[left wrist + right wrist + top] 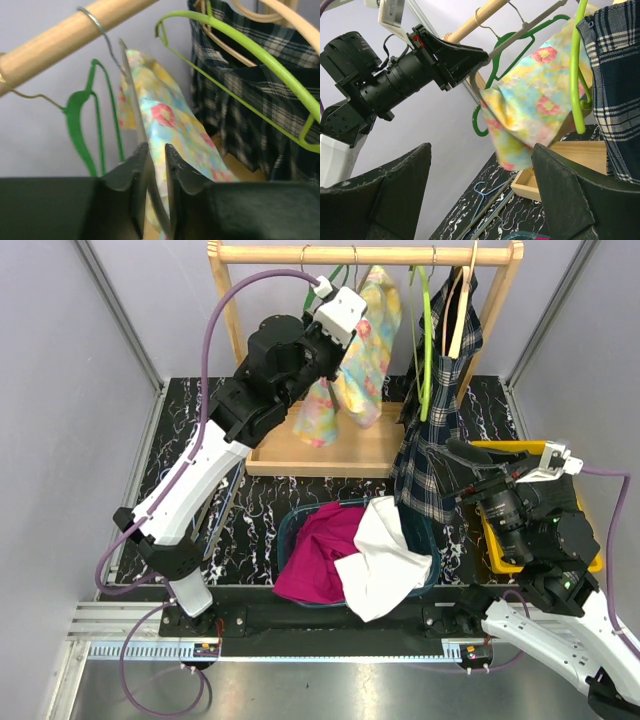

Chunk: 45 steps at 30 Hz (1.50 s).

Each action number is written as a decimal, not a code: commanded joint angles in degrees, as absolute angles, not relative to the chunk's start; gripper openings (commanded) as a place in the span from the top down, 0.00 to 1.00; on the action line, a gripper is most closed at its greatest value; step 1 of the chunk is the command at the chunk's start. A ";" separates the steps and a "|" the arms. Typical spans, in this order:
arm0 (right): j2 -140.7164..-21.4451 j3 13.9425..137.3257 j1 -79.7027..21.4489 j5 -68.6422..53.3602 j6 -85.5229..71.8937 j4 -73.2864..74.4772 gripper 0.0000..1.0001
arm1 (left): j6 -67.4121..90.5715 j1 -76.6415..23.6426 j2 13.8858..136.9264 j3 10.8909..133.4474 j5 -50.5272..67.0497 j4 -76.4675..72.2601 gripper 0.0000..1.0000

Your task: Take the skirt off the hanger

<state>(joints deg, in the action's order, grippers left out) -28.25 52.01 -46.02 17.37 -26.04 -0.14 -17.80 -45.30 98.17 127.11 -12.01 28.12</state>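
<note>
While left gripper (156,150) pinches the grey hanger (131,85) narrowly, floral skirt (167,117) hangs from it under the rail (55,37) | right gripper (480,157) wide, empty, apart | risk: a fabric tug probably unhooks the hanger or snags the green hanger (80,120)

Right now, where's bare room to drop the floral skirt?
Free: the table strip between the rack base and the teal basket, and the rack base beside the floral skirt. Crowded: the basket, piled with clothes; the yellow bin, under the right arm.
</note>
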 commanded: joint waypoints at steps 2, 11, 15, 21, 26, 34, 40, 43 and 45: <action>-27.07 51.94 -46.14 19.86 -24.87 -0.26 0.11 | -18.54 -45.53 99.32 130.87 -9.93 31.99 0.67; -26.89 52.03 -46.14 20.13 -24.52 -0.26 0.11 | -18.81 -45.53 101.07 132.89 -9.40 33.57 0.59; -26.54 52.12 -46.06 20.39 -24.43 1.40 0.11 | -18.64 -45.53 102.30 134.12 -9.06 33.75 0.60; -25.93 52.38 -46.14 21.09 -24.08 2.02 0.11 | -18.81 -45.61 104.41 136.31 -8.18 35.15 1.00; -25.40 52.56 -46.14 21.36 -23.82 2.46 0.12 | -18.81 -45.53 105.65 138.60 -6.25 38.67 1.00; -25.49 52.21 -46.14 21.27 -24.08 2.64 0.12 | -19.07 -45.35 105.91 140.36 -5.36 39.47 1.00; -25.49 52.21 -46.14 21.01 -24.35 2.55 0.12 | -14.24 -43.95 101.52 137.90 -9.75 24.45 1.00; -25.40 52.21 -46.14 20.83 -24.52 2.72 0.12 | -14.24 -43.95 98.89 137.81 -9.41 19.78 1.00; -25.58 52.12 -46.14 20.74 -24.70 2.72 0.12 | -14.59 -44.12 98.09 138.34 -8.96 18.03 1.00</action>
